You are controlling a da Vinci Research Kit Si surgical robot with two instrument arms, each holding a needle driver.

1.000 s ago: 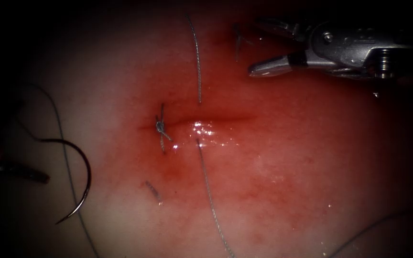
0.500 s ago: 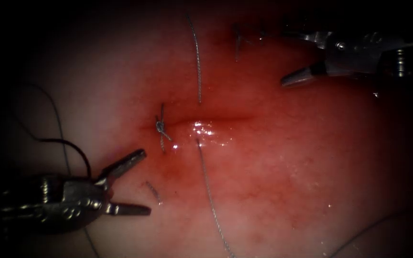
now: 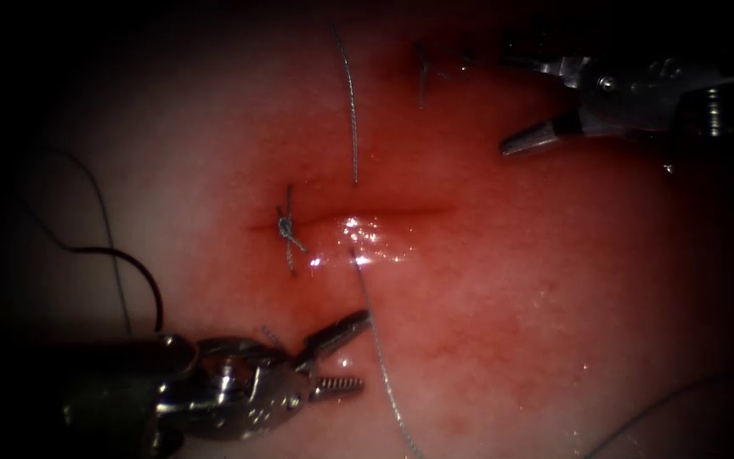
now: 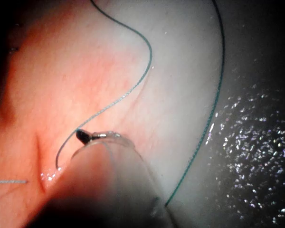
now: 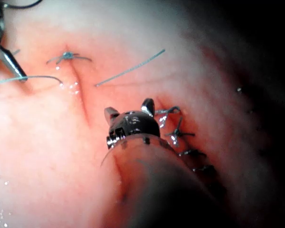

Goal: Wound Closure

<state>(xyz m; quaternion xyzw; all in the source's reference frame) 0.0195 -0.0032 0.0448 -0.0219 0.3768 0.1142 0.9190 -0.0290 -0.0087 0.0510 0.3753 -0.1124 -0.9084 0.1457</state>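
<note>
The cut (image 3: 384, 212) runs across the tissue (image 3: 511, 289), with a tied knot (image 3: 285, 225) at its left end. One thread strand (image 3: 352, 110) enters above the cut, and another (image 3: 375, 340) comes out below it. My left tool (image 3: 362, 350) comes in from the lower left, open and holding nothing. Its upper jaw tip lies against the lower strand (image 4: 118, 99). The curved needle (image 3: 153, 285) lies free on the tissue left of the cut, partly behind the left tool. My right tool (image 3: 507, 106) hangs open and empty to the upper right (image 5: 129, 108).
A cut thread end (image 3: 422, 72) lies near the right tool. Older tied stitches (image 5: 180, 133) sit beside the right tool's jaws. Dark thread (image 3: 104, 221) trails from the needle at the left. Another strand (image 3: 656, 408) crosses the lower right. Red fluid glistens on the cut (image 3: 363, 234).
The left tool came in from the lower left and moved right, to the strand below the cut, covering part of the needle. The right tool drew back to the right, then held still.
</note>
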